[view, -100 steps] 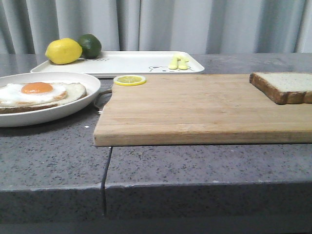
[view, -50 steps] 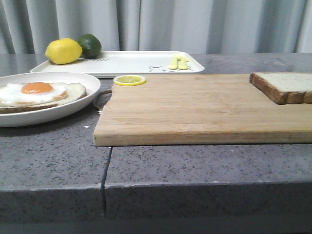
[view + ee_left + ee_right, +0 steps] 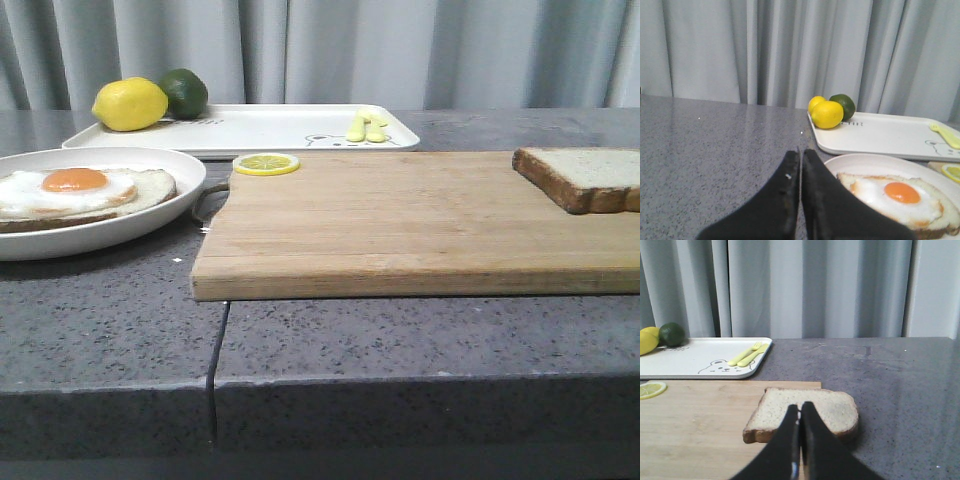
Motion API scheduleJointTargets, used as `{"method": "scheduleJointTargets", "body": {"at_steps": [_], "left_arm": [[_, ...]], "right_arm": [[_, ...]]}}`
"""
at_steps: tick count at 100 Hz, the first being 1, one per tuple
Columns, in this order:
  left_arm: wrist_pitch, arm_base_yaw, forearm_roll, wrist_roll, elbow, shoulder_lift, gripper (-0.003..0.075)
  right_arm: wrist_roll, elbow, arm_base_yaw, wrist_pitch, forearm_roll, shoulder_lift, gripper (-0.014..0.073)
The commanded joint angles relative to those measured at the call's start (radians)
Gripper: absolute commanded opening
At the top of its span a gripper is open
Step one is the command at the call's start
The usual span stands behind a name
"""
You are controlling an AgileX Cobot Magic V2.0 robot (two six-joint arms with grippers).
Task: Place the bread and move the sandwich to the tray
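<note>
The plain bread slice (image 3: 585,177) lies at the right end of the wooden board (image 3: 400,225); it also shows in the right wrist view (image 3: 815,410). The egg-topped sandwich (image 3: 75,192) sits on the round white plate (image 3: 150,222) at the left, also in the left wrist view (image 3: 900,200). The white tray (image 3: 270,130) lies at the back. Neither gripper shows in the front view. My left gripper (image 3: 800,152) is shut and empty, beside the plate. My right gripper (image 3: 800,407) is shut and empty, in front of the bread.
A lemon (image 3: 130,104) and a lime (image 3: 186,92) sit on the tray's left end, a yellow fork and spoon (image 3: 366,127) on its right. A lemon slice (image 3: 266,164) lies on the board's back left corner. Grey curtains hang behind the stone counter.
</note>
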Motion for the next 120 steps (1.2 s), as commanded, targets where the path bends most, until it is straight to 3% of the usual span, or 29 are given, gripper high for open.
{"method": "scheduleJointTargets", "body": {"at_steps": [1, 27, 48, 62, 81, 102, 120], "left_arm": [[0.034, -0.006, -0.022, -0.008, -0.138, -0.006, -0.0019], [0.468, -0.006, -0.022, -0.008, -0.522, 0.236, -0.0019], [0.588, -0.022, -0.022, -0.008, -0.749, 0.436, -0.0019], [0.67, -0.03, -0.022, -0.006, -0.809, 0.522, -0.0019], [0.801, -0.03, -0.047, -0.006, -0.816, 0.602, -0.0019], [0.832, -0.03, -0.156, -0.006, -0.816, 0.643, -0.0019], [0.832, -0.03, -0.157, -0.006, -0.816, 0.645, -0.0019]], "right_arm": [[0.0, -0.122, -0.006, 0.046, 0.009, 0.032, -0.0067], [0.0, -0.411, -0.006, 0.367, 0.075, 0.23, -0.0067], [0.0, -0.594, -0.006, 0.532, 0.156, 0.405, -0.0067], [-0.001, -0.666, -0.006, 0.594, 0.147, 0.49, -0.0067], [-0.001, -0.674, -0.006, 0.559, 0.147, 0.532, -0.0067], [-0.001, -0.673, -0.006, 0.554, 0.147, 0.532, -0.0067], [-0.001, -0.673, -0.006, 0.553, 0.147, 0.532, -0.0067]]}}
